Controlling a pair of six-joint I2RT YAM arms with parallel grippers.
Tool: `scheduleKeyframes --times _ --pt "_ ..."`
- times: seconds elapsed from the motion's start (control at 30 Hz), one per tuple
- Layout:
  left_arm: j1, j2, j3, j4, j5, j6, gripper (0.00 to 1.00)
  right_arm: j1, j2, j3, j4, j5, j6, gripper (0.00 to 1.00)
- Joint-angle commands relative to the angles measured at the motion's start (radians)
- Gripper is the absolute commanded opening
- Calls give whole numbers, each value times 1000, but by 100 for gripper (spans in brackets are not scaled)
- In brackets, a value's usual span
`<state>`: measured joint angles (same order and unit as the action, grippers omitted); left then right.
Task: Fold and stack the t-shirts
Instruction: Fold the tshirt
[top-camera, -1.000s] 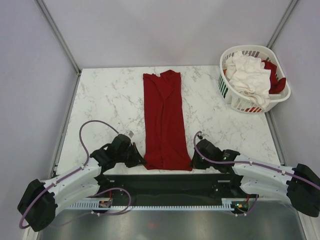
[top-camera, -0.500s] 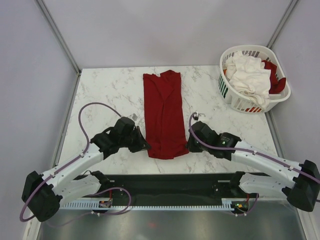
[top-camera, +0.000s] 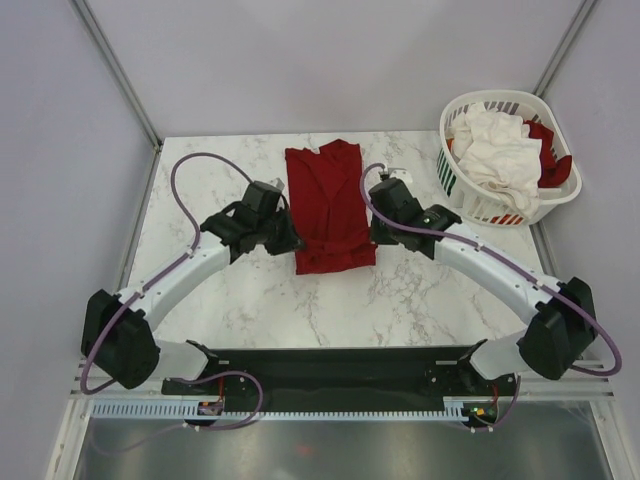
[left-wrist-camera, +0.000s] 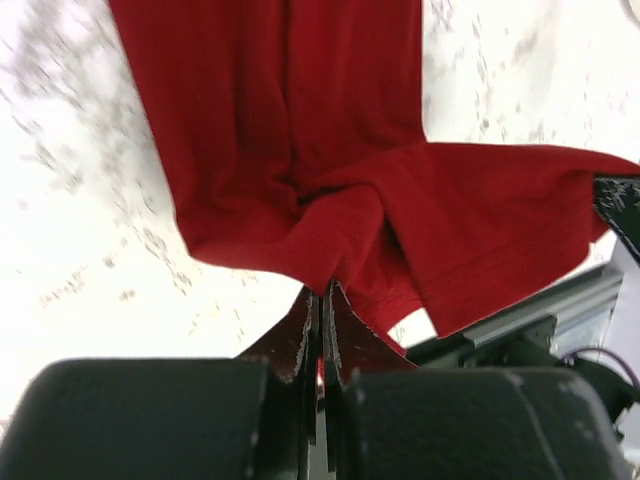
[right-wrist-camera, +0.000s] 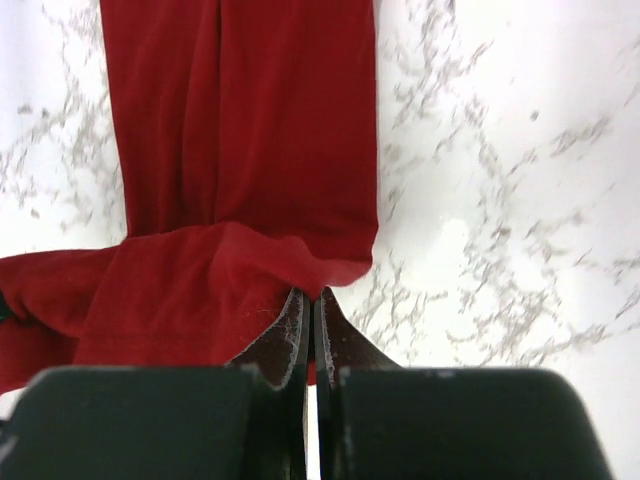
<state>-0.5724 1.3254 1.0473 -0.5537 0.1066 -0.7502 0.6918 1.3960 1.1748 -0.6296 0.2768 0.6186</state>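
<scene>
**Left:** The left pincer (top-camera: 287, 242) is clenched on the near left corner of the dark red t-shirt (top-camera: 330, 205). The left wrist view shows cloth nipped between its closed fingers.

**Centre:** The shirt lies mid-bench (top-camera: 215, 190), narrowed lengthwise into a strip. Its near end is lifted and doubled over the middle.

**Right:** The right pincer (top-camera: 377, 236) is likewise clamped on the near right corner.

**Far right:** The basket (top-camera: 468, 203) holds a white t-shirt (top-camera: 497, 150) and more dark red cloth (top-camera: 553, 168), both unfolded.

**Assessment:**
- The first shirt is part-folded. The crosswise fold is neither laid flat nor let go.
- No stack exists, so most of the task is outstanding.

**Not determinable:**
- How many garments the basket contains.
- Whether the fold's edges align, since both pincers cover the corners.
- Fine detail in the left wrist view, where the marble is blurred.
</scene>
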Motion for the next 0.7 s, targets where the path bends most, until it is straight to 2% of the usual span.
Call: scheduleKeyframes --times 0.0,0.3,0.67 --pt "61 57 103 -6 14 94 2 -38 72 113 18 -4 -75 0" --pt "173 297 281 -8 60 166 2 -121 334 322 19 -57 -114 0" --pt "246 581 503 -15 171 235 2 -175 538 505 21 -45 -95 0"
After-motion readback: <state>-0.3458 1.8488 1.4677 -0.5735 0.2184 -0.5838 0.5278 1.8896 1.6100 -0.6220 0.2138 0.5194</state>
